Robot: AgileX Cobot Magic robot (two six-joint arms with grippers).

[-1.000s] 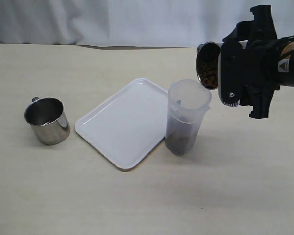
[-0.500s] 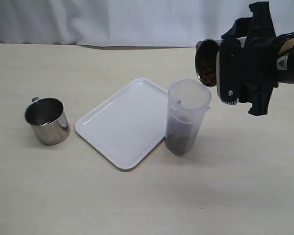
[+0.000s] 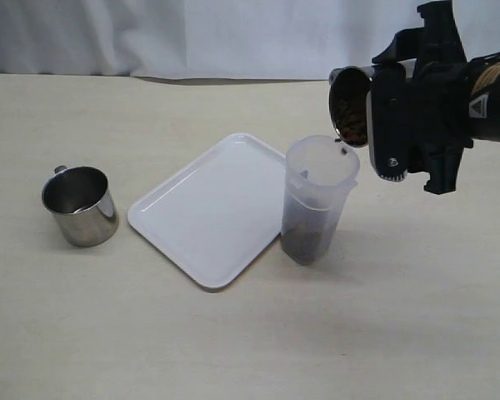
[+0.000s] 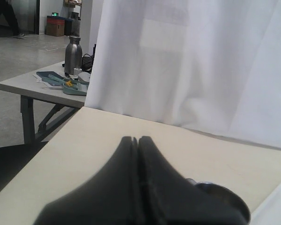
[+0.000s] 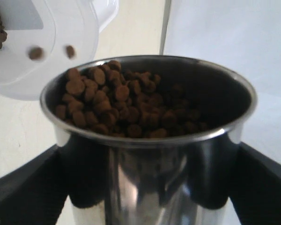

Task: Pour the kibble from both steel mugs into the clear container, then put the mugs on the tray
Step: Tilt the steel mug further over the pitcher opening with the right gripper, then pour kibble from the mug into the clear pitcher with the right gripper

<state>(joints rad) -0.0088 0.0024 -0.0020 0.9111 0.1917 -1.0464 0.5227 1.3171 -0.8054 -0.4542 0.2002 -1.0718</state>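
My right gripper (image 3: 383,125) is shut on a steel mug (image 3: 350,107) tipped on its side over the clear container (image 3: 317,200). Kibble (image 5: 117,101) fills the mug, and two pellets (image 5: 51,51) are falling towards the container's mouth (image 5: 42,42). A dark layer of kibble (image 3: 307,242) lies in the container's bottom. The second steel mug (image 3: 81,206) stands upright and empty at the left of the table. The white tray (image 3: 208,208) lies between it and the container. My left gripper (image 4: 138,139) is shut on nothing, with that mug's rim (image 4: 225,197) just past its fingers.
A white curtain (image 3: 192,33) hangs behind the beige table (image 3: 233,333). In the left wrist view another table (image 4: 42,84) with a steel bottle (image 4: 73,55) stands off to the side.
The right gripper has tipped the mug further and raised it slightly; kibble now spills over the rim into the container. The left mug and tray have not moved.
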